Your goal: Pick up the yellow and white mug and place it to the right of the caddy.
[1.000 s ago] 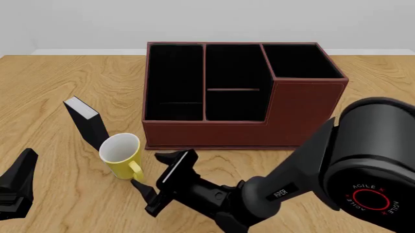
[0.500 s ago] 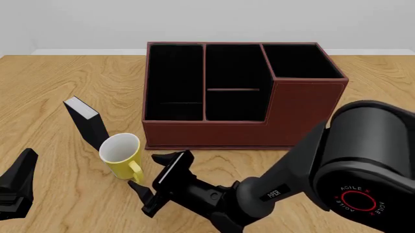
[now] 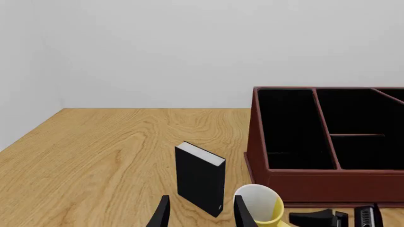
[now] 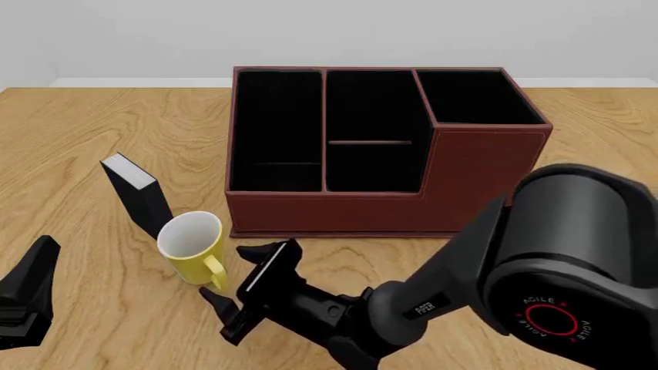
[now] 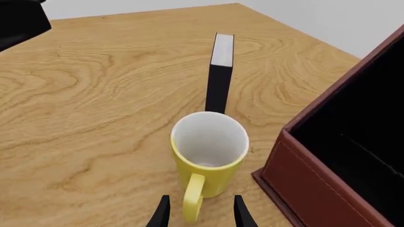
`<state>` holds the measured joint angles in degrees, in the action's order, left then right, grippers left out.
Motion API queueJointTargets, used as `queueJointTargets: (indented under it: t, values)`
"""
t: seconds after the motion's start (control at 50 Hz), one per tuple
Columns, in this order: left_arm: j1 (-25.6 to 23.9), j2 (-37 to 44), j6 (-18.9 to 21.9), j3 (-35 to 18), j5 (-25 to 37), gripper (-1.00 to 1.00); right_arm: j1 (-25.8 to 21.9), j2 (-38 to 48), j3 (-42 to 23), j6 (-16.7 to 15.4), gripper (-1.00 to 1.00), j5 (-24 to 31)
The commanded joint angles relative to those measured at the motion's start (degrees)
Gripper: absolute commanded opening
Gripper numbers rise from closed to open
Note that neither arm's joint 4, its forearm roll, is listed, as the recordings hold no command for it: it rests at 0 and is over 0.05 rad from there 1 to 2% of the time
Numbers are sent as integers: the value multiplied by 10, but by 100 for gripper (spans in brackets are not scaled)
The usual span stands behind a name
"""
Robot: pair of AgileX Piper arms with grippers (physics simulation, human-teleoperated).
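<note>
1. Nearest, the right gripper (image 4: 234, 289) hangs low with its fingers apart, the handle of the yellow and white mug (image 4: 193, 245) lined up between them; the approach looks nearly done, and next it must advance and close.
2. Off to the side, the left gripper (image 3: 198, 215) is open and idle.
3. Upright on the table (image 4: 92, 131), the mug stands just beside the small black-and-white box (image 4: 137, 193).
4. Beyond sits the caddy (image 4: 381, 146).

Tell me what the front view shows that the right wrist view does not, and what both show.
Only the front view shows the whole caddy with all its compartments, and the right arm. Only the right wrist view shows the mug's handle lying between the right pincer's open fingers. Both show the mug, the small black box behind it and the table.
</note>
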<state>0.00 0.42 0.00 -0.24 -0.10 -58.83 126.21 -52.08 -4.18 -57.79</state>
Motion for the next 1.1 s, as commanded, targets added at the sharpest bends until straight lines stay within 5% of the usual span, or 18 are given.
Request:
queueJointTargets:
  t: [0.02, 0.46, 0.48, 1.1]
  values:
    - [0, 0, 0, 0, 0, 100, -1, 6, -6, 1, 100, 2]
    - [0, 0, 0, 0, 0, 100, 2, 15, -14, 3, 100, 3]
    - [0, 0, 0, 0, 0, 100, 3, 15, -13, 5, -100, 3]
    - [0, 0, 0, 0, 0, 100, -5, -25, 16, 8, -100, -11]
